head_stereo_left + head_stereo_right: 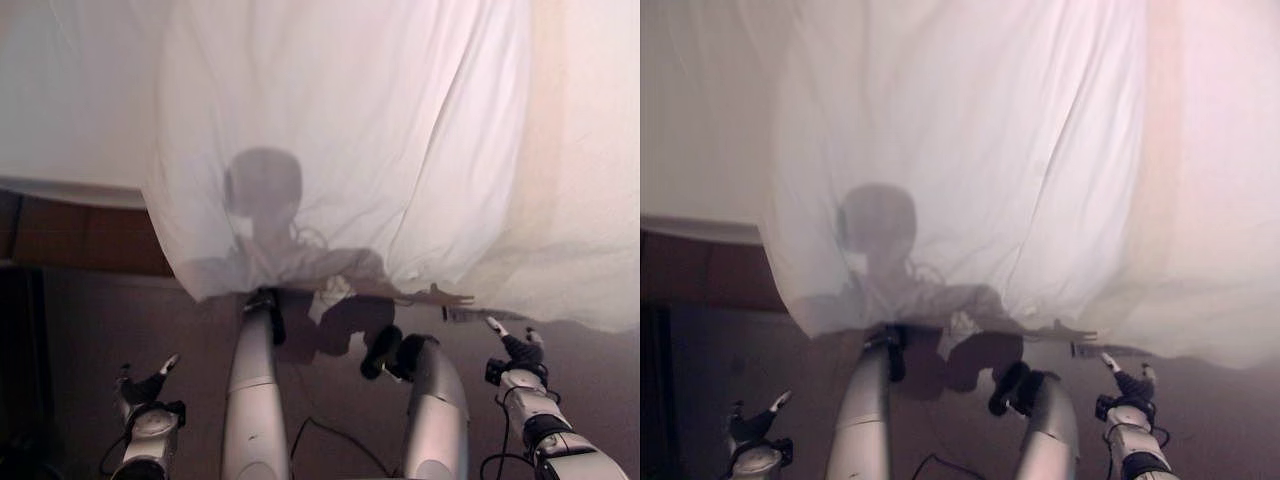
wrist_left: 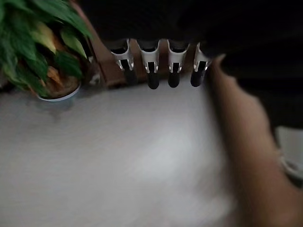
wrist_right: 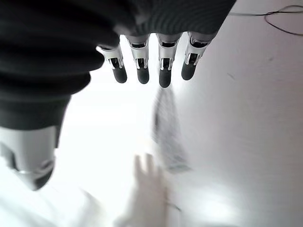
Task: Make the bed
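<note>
Silver-grey arms end in each robot hand (image 1: 148, 395) (image 1: 520, 350): dark ribbed cover, silver dark-tipped fingers (image 3: 165, 71)

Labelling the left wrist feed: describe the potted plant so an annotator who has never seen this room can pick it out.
Start from the pale grey floor in the left wrist view and follow it to the brown wooden panel at its edge. The potted plant stands there in a round white-rimmed pot, the one green, leafy thing around.

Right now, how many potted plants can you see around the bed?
1. A green potted plant stands on the floor, seen past the left hand in the left wrist view. The hanging white sheet may hide others.
</note>
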